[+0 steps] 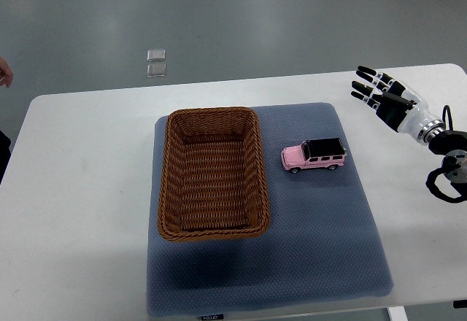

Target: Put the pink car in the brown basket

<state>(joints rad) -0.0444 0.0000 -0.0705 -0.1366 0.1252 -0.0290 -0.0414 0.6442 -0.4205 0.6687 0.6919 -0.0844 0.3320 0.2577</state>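
The pink car is sitting on its wheels on the blue mat, toward the mat's right edge and a little nearer its far edge than its near one. Its long axis is running roughly left to right across the mat, with the pink bonnet pointing at the brown basket and the black roof toward the right. The basket is lying just beside the car on the mat's left half, a narrow strip of mat showing between them; it is holding nothing.

The right hand is hovering over the white table near its far right corner, off the mat altogether, with its fingers spread and grasping nothing. From that hand the car is lying toward the left and toward the near edge, well apart from it. No left arm is showing at the left edge (only a sliver of a person's hand is peeking in there, beyond the table), so the right hand is plainly the one placed for the job.

The task is looking barely begun: the car is untouched. The reach will probably be coming at the car across its short side, which should be suiting a grasp over the roof, followed by a short carry leftward over the basket's rim
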